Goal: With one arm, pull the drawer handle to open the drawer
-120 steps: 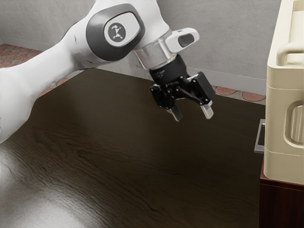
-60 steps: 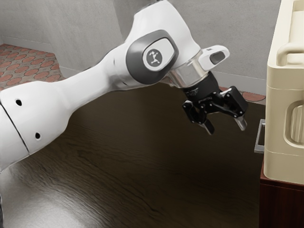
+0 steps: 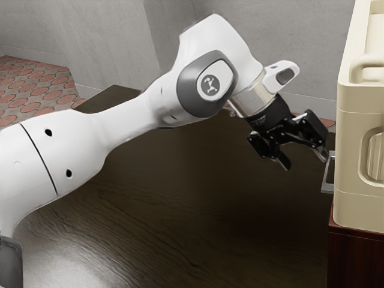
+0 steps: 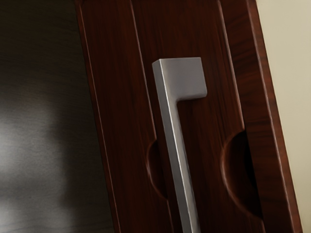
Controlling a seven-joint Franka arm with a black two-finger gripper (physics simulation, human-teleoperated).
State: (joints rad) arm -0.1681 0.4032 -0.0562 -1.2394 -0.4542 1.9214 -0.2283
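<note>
The black gripper [image 3: 306,162] is open, tilted down toward the exterior view's right, with one fingertip beside the upper part of the silver drawer handle [image 3: 328,177]. Whether that fingertip touches the handle I cannot tell. In the wrist view the bar-shaped handle [image 4: 176,141] stands out from the reddish-brown drawer front [image 4: 199,145], which has a rounded cut-out on each side of the bar. No gap around the drawer front is visible. Its lower end runs out of the wrist view.
A cream-coloured box [image 3: 360,156] rests on the dark red cabinet [image 3: 354,258] at the exterior view's right, close past the fingers. The dark wooden table [image 3: 198,228] extends below the arm. Grey walls stand behind.
My hand has travelled toward the exterior view's right and slightly down, up to the handle, with the gripper staying open. The handle and the box have not moved.
</note>
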